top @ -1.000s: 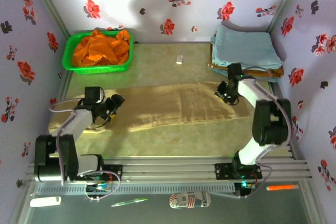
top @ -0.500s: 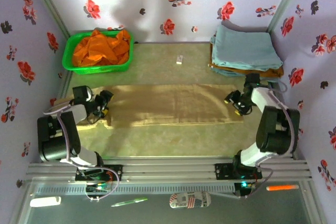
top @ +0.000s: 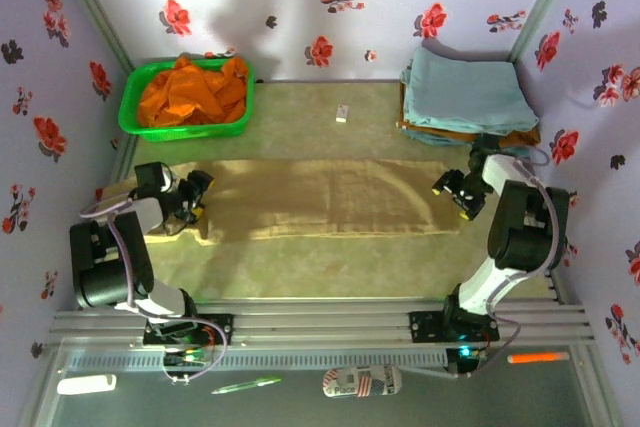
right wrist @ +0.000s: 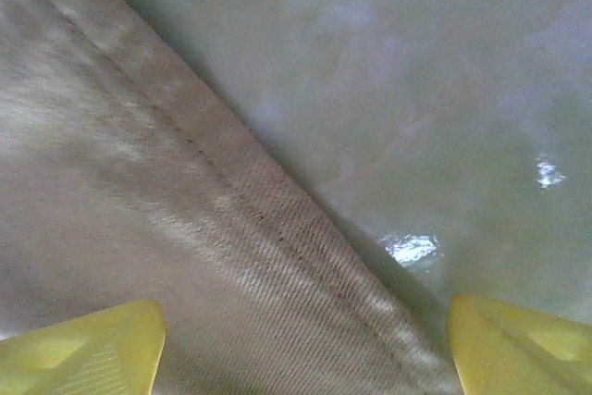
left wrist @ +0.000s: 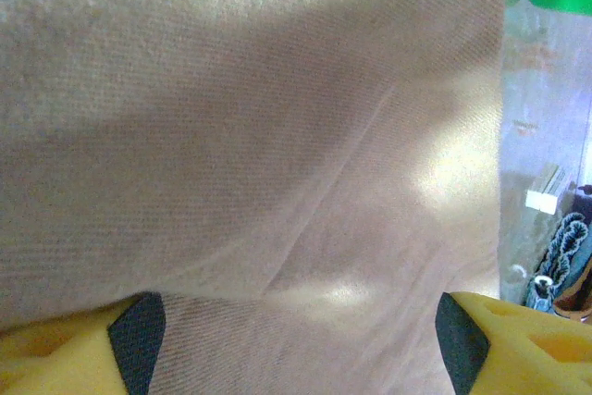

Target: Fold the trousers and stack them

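The trousers [top: 320, 199] lie flat in 1 long strip across the middle of the surface [top: 330, 267]. Since 1 second ago the right gripper [top: 453, 197] has slid toward the right edge and let go of the cloth. Its jaws now gape wide over the hem. The left gripper [top: 197, 197] has drawn back to the left end and stands just as wide, holding nothing.

Both arms have drawn outward: the left gripper [top: 198, 197] now sits at the left end of the trousers [top: 330, 199], the right gripper [top: 453, 196] at the right end, jaws newly spread. The cloth lies pulled into 1 flatter strip.
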Controlling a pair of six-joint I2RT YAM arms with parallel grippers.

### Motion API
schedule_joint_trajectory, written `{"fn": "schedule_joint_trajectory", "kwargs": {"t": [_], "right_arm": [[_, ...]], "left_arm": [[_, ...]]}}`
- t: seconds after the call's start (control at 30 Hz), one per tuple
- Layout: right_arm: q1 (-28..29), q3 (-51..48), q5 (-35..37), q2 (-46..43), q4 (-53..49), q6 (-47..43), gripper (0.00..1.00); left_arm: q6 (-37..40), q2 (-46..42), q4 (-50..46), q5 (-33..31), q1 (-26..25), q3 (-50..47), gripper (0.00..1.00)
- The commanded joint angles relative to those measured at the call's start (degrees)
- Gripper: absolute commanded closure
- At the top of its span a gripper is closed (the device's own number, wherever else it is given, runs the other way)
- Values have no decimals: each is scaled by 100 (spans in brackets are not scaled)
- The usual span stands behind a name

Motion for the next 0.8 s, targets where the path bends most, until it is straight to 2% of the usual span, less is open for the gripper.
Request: {"fn": "schedule_joint_trajectory", "kwargs": {"t": [0.0,0.03,0.13,0.27,0.47,0.63,0.77], "right_arm": [[94,-14,4,281,-230,-83,24],[130,-20,61,343,-225,-70,25],[136,14,-1,589,-245,-26,39],[162,-19,-73,634,-228,19,66],[162,-182,-212,337,-194,44,100],[117,-187,186,-265,-246,291,100],[193,66,232,-740,-471,378,100]], "left_arm": [[54,-334,-261,-67,-56,-120,19],[28,-392,-259,-59,-58,-142,19],[25,-525,-284,-27,-59,-182,19],[-17,-650,-302,46,-67,-187,19],[1,-893,-459,48,-67,-182,19],[4,-1065,-618,65,-92,-137,19],[109,-1340,-911,57,-194,-56,19]]}}
